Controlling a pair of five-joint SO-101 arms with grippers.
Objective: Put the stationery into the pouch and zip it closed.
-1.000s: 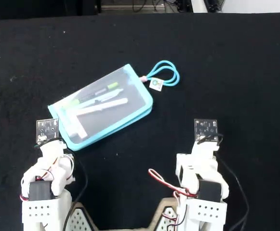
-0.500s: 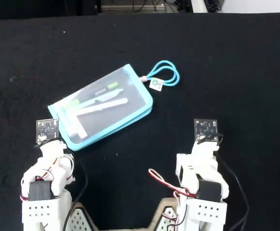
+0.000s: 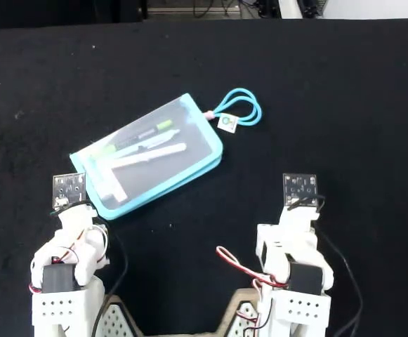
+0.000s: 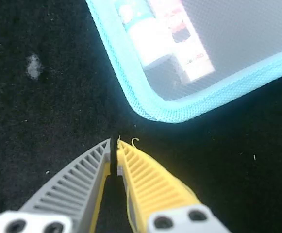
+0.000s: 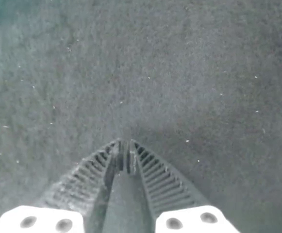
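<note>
Nothing has been moved since the earlier frames. In the high view, the pouch (image 3: 147, 156) is laid askew on the black table (image 3: 344, 105), with stationery (image 3: 144, 147) seen through its clear face and a blue loop (image 3: 240, 107) at its far corner. In the left wrist view, the left end effector (image 4: 115, 145) is pressed closed with nothing held, just short of the pouch's corner. In the right wrist view, the right end effector (image 5: 125, 148) is closed on nothing above the table.

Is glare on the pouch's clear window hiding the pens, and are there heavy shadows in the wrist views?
High view: only a soft sheen on the pouch, pens readable through it. Left wrist view: even light, no glare near the left gripper. Right wrist view: faint shadow on the cloth around the right gripper.
</note>
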